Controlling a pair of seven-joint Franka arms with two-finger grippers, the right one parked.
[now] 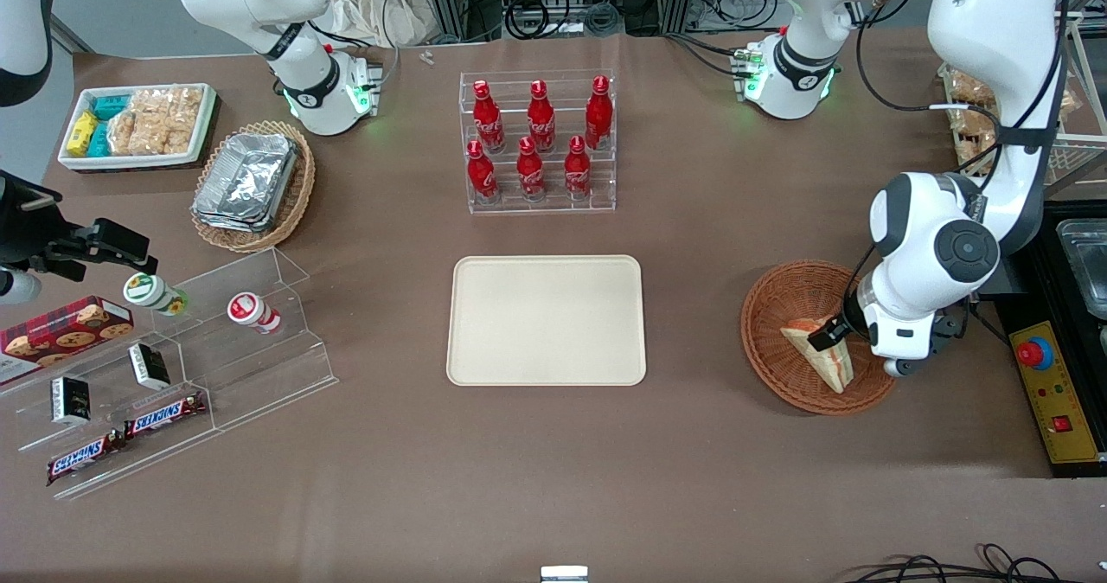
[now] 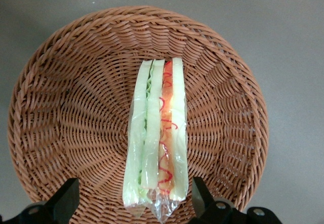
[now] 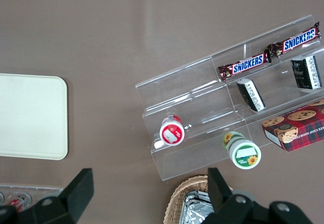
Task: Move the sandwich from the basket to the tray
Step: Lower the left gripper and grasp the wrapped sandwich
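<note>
While the sandwich (image 2: pixel 157 143) lies wrapped in clear film on the floor of the basket (image 2: pixel 61 107), the gripper (image 2: pixel 134 201) hangs just above its nearer end with its fingers (image 2: pixel 200 193) spread apart, one on each side of the wedge and not yet touching it. If the jaws close only on the loose film at that end, I judge the wedge could slip free or tip against the basket wall on the lift. Well apart from the basket, toward the parked arm's end, the tray (image 1: pixel 484 367) waits bare, with the bottle rack (image 1: pixel 538 142) farther off.
</note>
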